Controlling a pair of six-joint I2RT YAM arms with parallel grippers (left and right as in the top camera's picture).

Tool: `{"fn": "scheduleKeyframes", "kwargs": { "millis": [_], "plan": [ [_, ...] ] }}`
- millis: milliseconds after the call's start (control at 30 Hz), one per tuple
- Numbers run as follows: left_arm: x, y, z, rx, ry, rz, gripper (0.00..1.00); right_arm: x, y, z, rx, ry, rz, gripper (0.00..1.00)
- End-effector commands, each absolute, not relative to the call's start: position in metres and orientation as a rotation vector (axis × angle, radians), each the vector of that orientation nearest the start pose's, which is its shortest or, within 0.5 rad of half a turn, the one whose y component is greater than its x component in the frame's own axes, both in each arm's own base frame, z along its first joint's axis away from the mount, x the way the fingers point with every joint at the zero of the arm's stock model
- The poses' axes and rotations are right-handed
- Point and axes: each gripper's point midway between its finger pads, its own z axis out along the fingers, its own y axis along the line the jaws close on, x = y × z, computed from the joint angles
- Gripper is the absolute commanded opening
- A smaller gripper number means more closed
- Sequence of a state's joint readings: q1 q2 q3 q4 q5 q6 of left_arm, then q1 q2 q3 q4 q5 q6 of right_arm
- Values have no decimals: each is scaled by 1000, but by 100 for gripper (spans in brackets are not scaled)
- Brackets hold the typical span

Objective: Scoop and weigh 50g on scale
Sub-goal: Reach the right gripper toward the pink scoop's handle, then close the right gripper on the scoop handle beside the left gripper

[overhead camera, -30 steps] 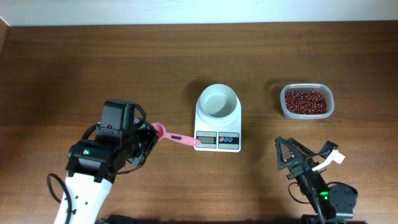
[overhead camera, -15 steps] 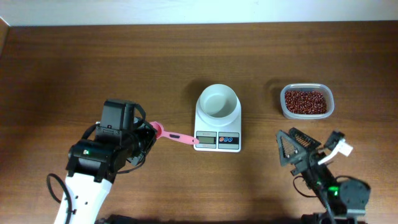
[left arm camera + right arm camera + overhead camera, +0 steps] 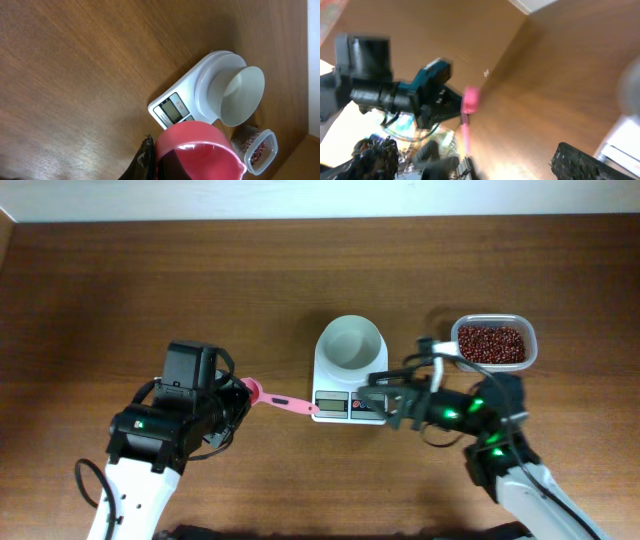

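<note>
The white scale (image 3: 349, 380) stands mid-table with its round white bowl (image 3: 350, 344) empty; the left wrist view shows the scale (image 3: 182, 102) and the bowl (image 3: 243, 95) too. My left gripper (image 3: 243, 395) is shut on a pink scoop (image 3: 272, 398), whose handle tip reaches the scale's front left corner. The scoop's cup (image 3: 200, 152) fills the lower left wrist view beside a black finger (image 3: 145, 161). My right gripper (image 3: 386, 400) stands open over the scale's front right corner. The blurred right wrist view shows the scoop (image 3: 468, 107) ahead and both fingers (image 3: 585, 162).
A clear plastic tub (image 3: 493, 343) of red beans sits right of the scale, just behind my right arm (image 3: 470, 412), and shows in the left wrist view as well (image 3: 260, 150). A pale wall edge runs along the table's far side.
My right arm has swung from the table's front right corner leftward to the scale's front right corner, still open. The left arm and the scoop have not moved.
</note>
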State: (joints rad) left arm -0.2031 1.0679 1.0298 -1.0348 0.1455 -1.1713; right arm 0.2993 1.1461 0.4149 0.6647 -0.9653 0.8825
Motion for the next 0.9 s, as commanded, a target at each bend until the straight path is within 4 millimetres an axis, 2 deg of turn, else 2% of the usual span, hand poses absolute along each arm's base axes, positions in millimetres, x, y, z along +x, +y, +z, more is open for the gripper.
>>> {"fn": "scheduleKeyframes", "kwargs": {
  "millis": [0,167,433,533,700,867],
  "plan": [
    [244,-77,180,-1255,2493,-609,0,243,257,219,-369,1864,1642,100],
    [242,-86,181,-1239,2520,-657,0,229,291,221,-389,1822,1636,100],
    [234,-105,181,-1202,2562,-685,0,216,316,221,-342,1817,1599,100],
    [233,-111,182,-1171,2577,-693,0,212,320,221,-336,1817,1594,86],
    [230,-118,182,-1169,2587,-707,0,212,320,221,-334,1817,1594,76],
    [230,-118,182,-1167,2588,-707,0,212,320,221,-239,1863,1667,70]
  ]
}}
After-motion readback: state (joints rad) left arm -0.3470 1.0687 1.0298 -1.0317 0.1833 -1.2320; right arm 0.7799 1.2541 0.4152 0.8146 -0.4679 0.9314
